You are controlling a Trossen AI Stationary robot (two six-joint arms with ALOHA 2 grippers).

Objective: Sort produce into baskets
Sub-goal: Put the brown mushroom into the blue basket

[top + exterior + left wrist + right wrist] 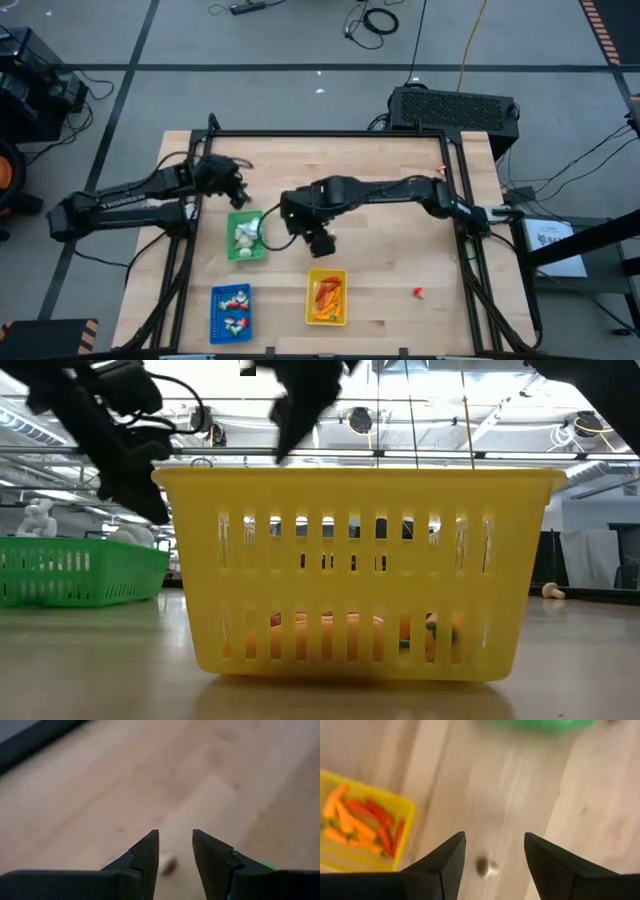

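Note:
The green basket (pixel 246 236) holds white bulbs (pixel 244 237). The blue basket (pixel 232 311) holds red-and-white pieces. The yellow basket (pixel 326 297) holds orange carrots and red peppers (pixel 365 825). My left gripper (pixel 238 195) is open just beyond the green basket's far end; a small pale piece (pixel 167 865) shows blurred between its fingers (pixel 176 852). My right gripper (pixel 318 240) is open between the green and yellow baskets, over a small pale piece (pixel 487 867) lying on the table. A small red piece (pixel 418 293) lies on the table to the right.
In the low view the yellow basket (pixel 355 570) fills the middle, the green basket (pixel 80 570) stands to its left, and a small piece (pixel 553 591) lies at the right. A black frame (pixel 330 133) borders the table's far and side edges. Bare wood lies right of the yellow basket.

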